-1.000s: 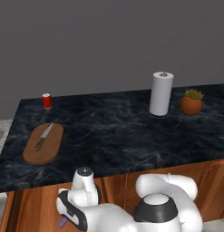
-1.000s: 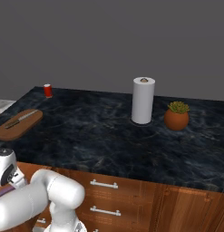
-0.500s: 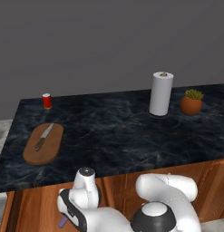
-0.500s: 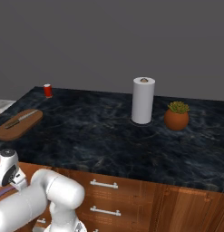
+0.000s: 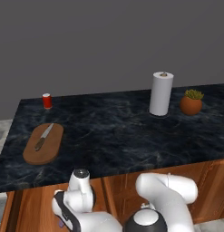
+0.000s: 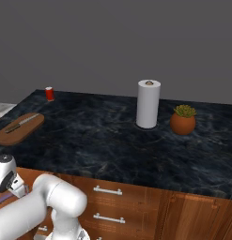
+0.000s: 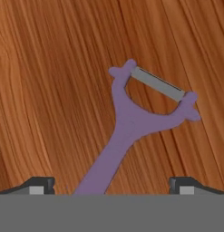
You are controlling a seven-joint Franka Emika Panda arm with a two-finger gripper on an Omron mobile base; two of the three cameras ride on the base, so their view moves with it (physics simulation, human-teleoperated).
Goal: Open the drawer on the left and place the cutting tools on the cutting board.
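Observation:
The purple Y-headed peeler (image 7: pixel 131 122) lies flat on the plain wood floor of the open drawer (image 7: pixel 50 90), its blade end pointing away from me. My gripper (image 7: pixel 112 186) is open just above it, one dark fingertip (image 7: pixel 37 186) on each side of the peeler's handle, not touching it. A bit of the peeler (image 5: pixel 60 223) shows beside my hand (image 5: pixel 80 190), low in front of the counter's left end. The brown cutting board (image 5: pixel 43 144) lies on the counter's left part with the small knife (image 5: pixel 43 137) on it. In the right base view, the board (image 6: pixel 28 125) and knife (image 6: pixel 21 123) sit at far left.
On the dark marble counter (image 5: pixel 113 136) stand a red can (image 5: pixel 47 100) at the back left, a paper towel roll (image 5: pixel 160 94) and a potted plant (image 5: pixel 191 103) at the right. Closed drawers with silver handles (image 6: pixel 108 190) sit under the counter's middle.
My arm's elbow has sunk a little and drifted left. The hand has stayed over the drawer and the jaws have stayed wide. Nothing on the counter has moved.

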